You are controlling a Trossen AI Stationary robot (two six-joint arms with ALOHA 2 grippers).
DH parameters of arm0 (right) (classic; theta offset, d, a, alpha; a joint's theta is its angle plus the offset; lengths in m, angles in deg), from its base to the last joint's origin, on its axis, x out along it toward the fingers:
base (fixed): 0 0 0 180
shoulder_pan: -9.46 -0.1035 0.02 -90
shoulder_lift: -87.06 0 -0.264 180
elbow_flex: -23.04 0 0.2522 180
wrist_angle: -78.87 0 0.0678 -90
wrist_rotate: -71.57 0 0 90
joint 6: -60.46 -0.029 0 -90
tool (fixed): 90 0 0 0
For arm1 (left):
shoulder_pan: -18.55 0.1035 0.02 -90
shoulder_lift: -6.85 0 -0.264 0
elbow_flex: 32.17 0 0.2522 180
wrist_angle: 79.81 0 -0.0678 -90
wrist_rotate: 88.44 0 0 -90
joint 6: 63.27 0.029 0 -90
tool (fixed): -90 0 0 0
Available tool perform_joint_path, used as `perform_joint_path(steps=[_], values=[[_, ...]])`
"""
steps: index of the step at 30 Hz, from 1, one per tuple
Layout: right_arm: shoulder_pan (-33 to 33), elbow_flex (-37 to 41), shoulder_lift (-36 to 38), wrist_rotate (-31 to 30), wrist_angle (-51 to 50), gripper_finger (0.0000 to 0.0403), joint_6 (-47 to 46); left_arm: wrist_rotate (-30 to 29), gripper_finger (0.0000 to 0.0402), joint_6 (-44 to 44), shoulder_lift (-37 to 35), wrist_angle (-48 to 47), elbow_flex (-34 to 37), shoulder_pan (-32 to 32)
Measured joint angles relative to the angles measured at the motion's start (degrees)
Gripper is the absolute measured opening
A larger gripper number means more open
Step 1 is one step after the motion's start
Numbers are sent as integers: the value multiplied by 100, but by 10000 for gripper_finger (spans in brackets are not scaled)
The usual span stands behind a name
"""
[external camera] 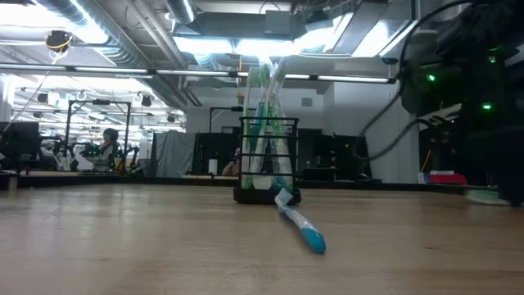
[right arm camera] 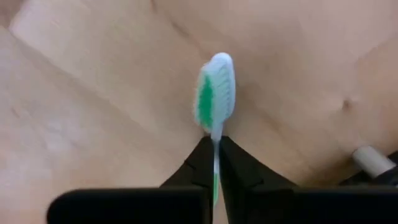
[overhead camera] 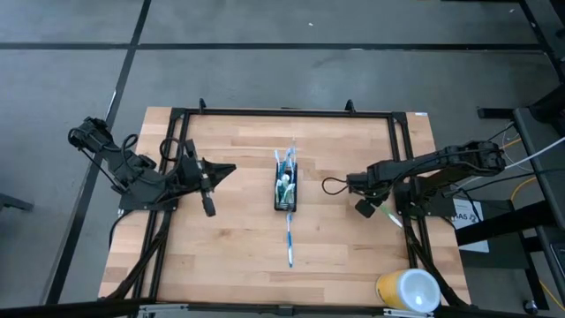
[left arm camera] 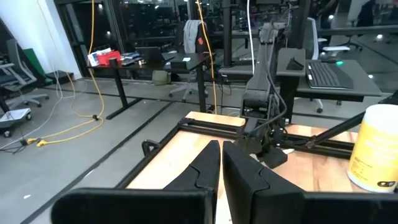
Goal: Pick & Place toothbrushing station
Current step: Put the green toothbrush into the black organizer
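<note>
While the right arm carries a brush, the scene stands like this:

Right gripper: the right gripper (right arm camera: 212, 149) is pinching the green-white toothbrush (right arm camera: 216, 93) by its neck, with the head standing out past the fingertips; in the high view it hangs over the right part of the tabletop (overhead camera: 238, 238).

Station: the black mesh holder (overhead camera: 285, 190) stands at the middle of the tabletop and already has brushes upright in it.

Key relation: the holder lies to the left of the right gripper, with bare wood between them. I judge that the right arm is the one to bring the brush there and that the handle must go in from above.

Holder axis: its long side runs near to far.

Loose brush: a blue-white toothbrush (overhead camera: 290, 238) lies flat just near of the holder, along the same line.

Left gripper: the left gripper (left arm camera: 221, 163) has its fingers pressed together, holds nothing, and waits at the left, about as far from the holder.

Yellow cup: the yellow-and-white cup (overhead camera: 409, 290) is at the near right corner.

Writing: some dark print shows on the cup, but I cannot read it; no brand is legible.
</note>
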Motion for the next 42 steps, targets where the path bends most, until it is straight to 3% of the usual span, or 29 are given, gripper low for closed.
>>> perform_joint_path(steps=[1, 3, 7, 10, 17, 24, 31, 37, 42], values=[[-2, -61, 20, -157, 90, 11, -7, -3, 15, 6, 0, -1, 0, 0], [13, -289, 125, -801, 1227, 5, -56, -27, 15, 8, 0, -24, -2, 0], [37, -665, 408, -1065, 2138, 1, -206, -38, 15, -17, 0, -129, -4, 0], [50, -1146, 674, -1642, 3034, 1, -238, -40, 15, -59, 0, -134, -4, -1], [-77, -1834, 799, -2358, 3297, 1, -136, -42, 15, -97, 0, -164, -4, -39], [-93, -1890, 535, -1961, 3154, 4, -39, -42, 15, -151, 0, -260, -4, -52], [273, -1883, -78, -1410, 2561, 66, 1014, -7, 15, -205, 0, -258, -4, -52], [941, -1883, -168, -844, 2284, 129, 1994, -6, 15, -364, 0, -267, -4, -50], [1820, -1883, -309, -26, 2308, 150, 2366, -59, 15, -450, 0, -267, -4, -44]])
